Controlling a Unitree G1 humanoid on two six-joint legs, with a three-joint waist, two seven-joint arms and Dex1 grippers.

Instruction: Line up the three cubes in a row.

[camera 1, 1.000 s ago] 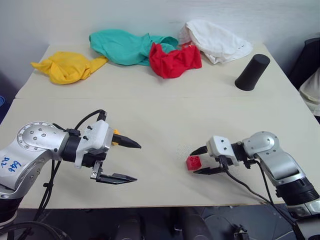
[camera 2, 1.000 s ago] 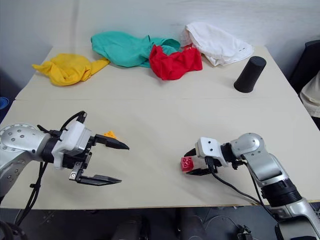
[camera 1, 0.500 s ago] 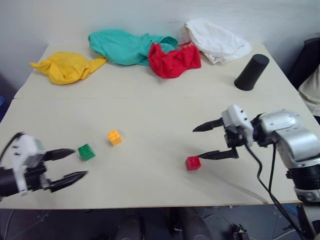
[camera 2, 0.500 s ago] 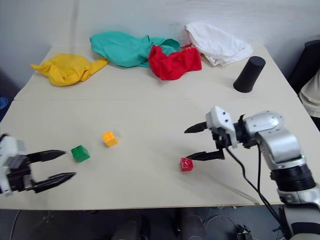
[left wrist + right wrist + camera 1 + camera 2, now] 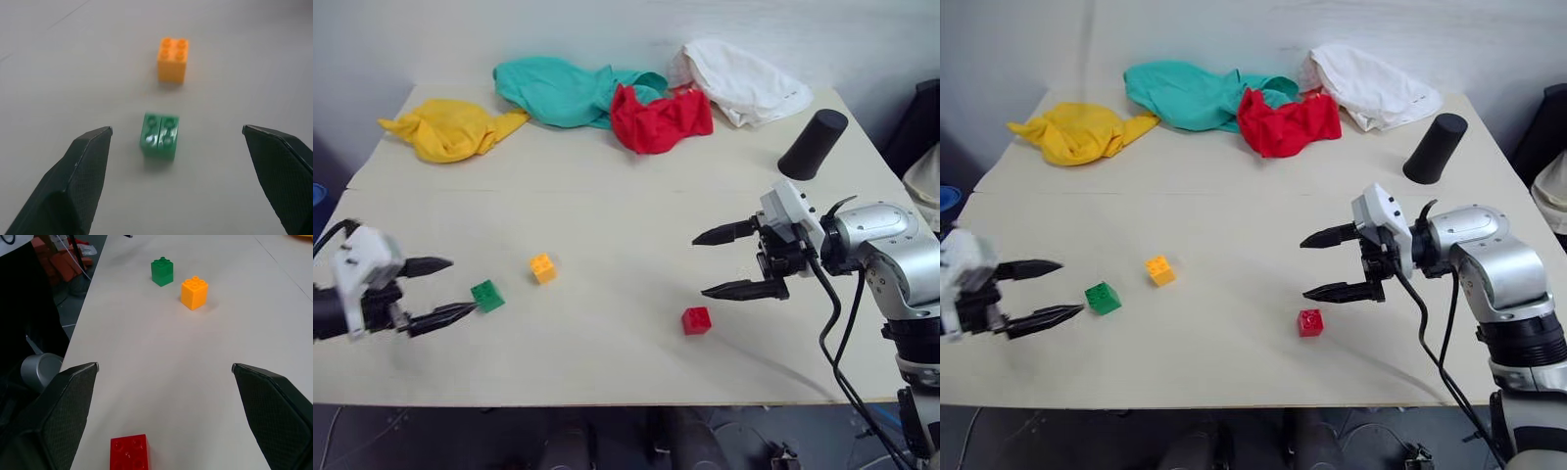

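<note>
There are no words, numbers, labels or signs to read in the current pictures.

Three small studded bricks are seen lying studs up on the counter [image 5: 626, 215]: the green cube [image 5: 487, 295] and yellow-orange cube [image 5: 542, 267] near each other, the red cube [image 5: 696, 320] set well apart
</note>
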